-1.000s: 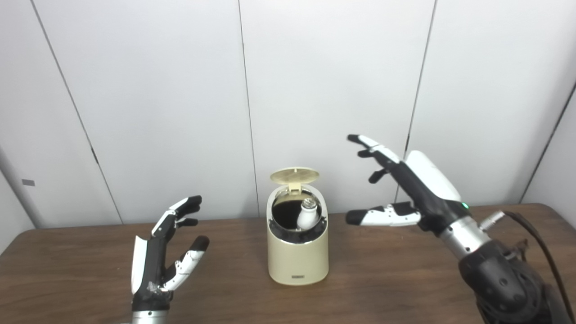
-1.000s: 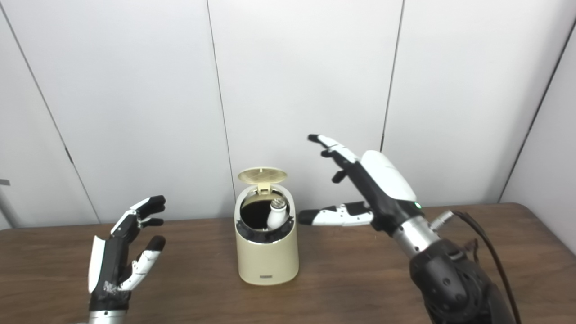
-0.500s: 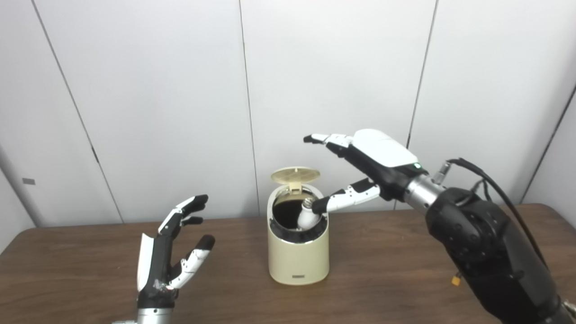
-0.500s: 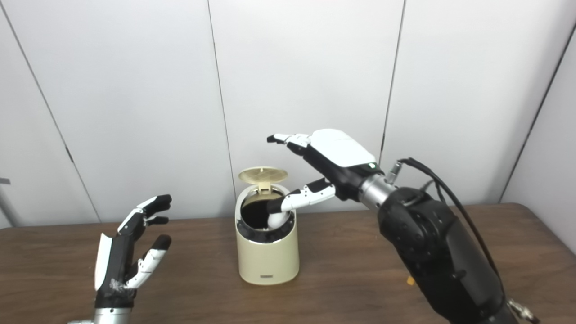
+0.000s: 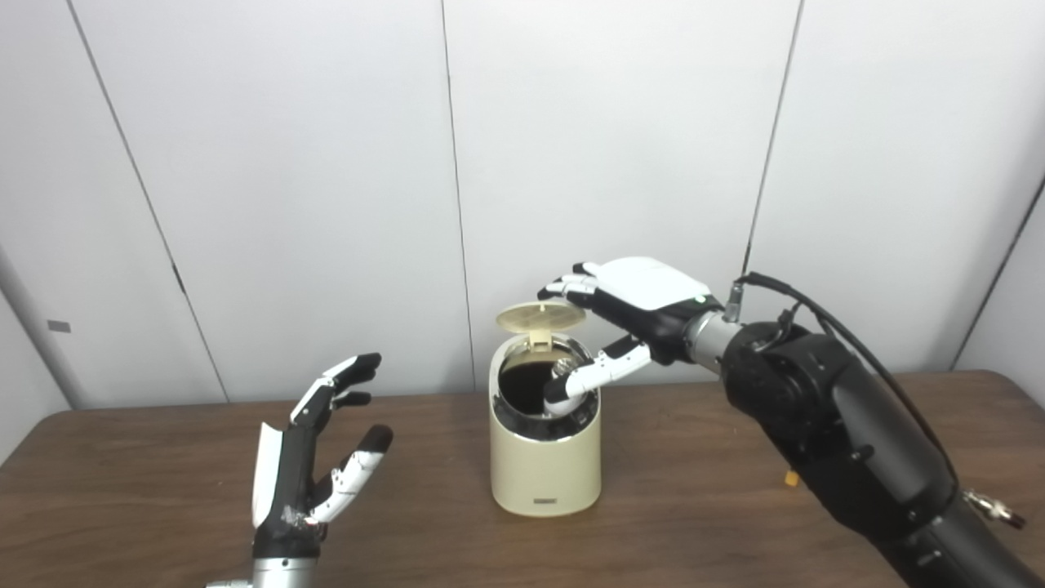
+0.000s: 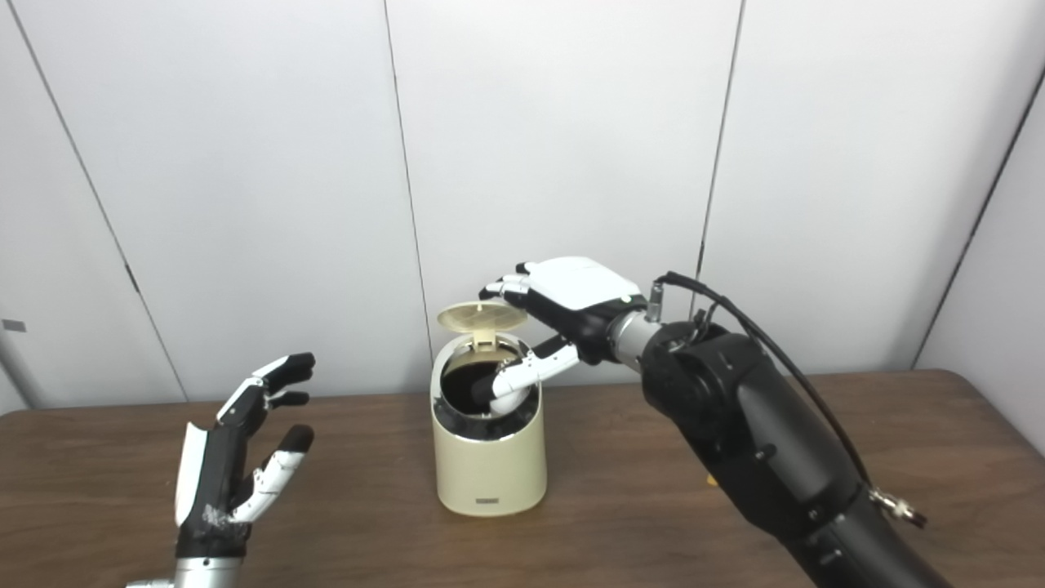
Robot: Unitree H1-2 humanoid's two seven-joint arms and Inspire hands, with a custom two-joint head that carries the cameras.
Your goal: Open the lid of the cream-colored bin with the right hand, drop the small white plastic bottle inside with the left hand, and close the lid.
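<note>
White wall panels back a brown bench (image 5: 735, 523) where the cream-colored bin (image 5: 544, 474) stands mid-surface, its lid (image 5: 540, 315) up and the small white plastic bottle (image 6: 508, 398) already inside. Only closing remains, I judge: the right hand (image 5: 633, 306), fingers spread and holding nothing, reaches over the lid, thumb across the opening. The left hand (image 5: 306, 465) waits empty with fingers apart, well clear.

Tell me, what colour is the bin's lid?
Cream, like the bin; the lid shows best in the left eye view.

bright, even light; slightly soft
</note>
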